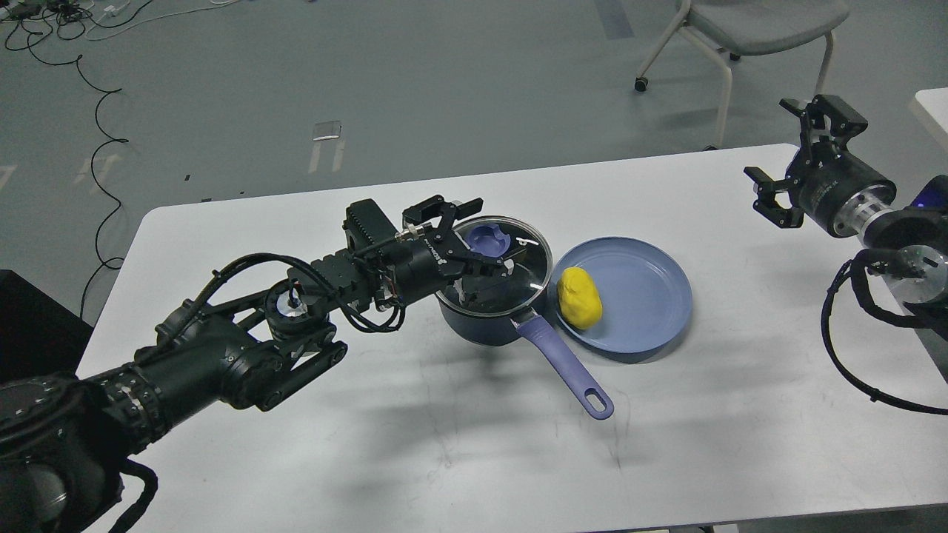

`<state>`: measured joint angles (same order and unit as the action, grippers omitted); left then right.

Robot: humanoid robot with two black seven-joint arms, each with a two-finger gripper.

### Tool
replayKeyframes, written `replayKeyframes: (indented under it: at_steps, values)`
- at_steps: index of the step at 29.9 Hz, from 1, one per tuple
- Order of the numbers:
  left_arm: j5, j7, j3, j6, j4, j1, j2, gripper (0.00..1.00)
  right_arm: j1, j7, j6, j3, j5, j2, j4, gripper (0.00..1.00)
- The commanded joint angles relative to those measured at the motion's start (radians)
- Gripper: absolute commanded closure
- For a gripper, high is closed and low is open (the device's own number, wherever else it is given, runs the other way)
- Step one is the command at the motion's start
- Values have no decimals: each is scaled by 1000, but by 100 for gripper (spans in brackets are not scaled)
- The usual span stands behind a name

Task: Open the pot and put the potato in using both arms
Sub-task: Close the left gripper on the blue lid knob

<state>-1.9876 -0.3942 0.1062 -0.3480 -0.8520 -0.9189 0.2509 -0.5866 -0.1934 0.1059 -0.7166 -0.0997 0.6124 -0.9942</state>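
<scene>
on the white table [370,459] the pot [489,314] still wears its glass lid [511,255], the potato [579,297] lies on the blue plate [644,296] touching it, the left gripper [474,240] spreads around the lid knob [489,238] gripping nothing, the right gripper [796,159] hangs open, empty, well apart.

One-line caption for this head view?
Left pincer open at lidded pot's knob; potato waits on plate.

The left claw [474,240] hangs over the lid [511,255], blocking the pot [489,326] from above. The potato [579,297] lies open to reach. Bare worktop [740,355] lies right of the plate [644,326].
</scene>
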Motion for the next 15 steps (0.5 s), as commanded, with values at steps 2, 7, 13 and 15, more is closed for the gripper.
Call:
replayKeyframes:
  at_steps: [2, 7, 13, 15]
  values:
    - [1, 1, -3, -2, 4, 3, -2, 2, 8, 0, 0, 0, 0, 3, 0, 0]
    - [3, 1, -2, -3, 24, 3, -2, 2, 11, 0, 0, 0, 0, 3, 0, 0]
    - [42, 0, -3, -3, 25, 6, -2, 2, 14, -1, -2, 2, -2, 3, 2, 0]
    - [67, -2, -5, 3, 27, 3, -2, 2, 16, -3, -2, 2, -2, 3, 2, 0]
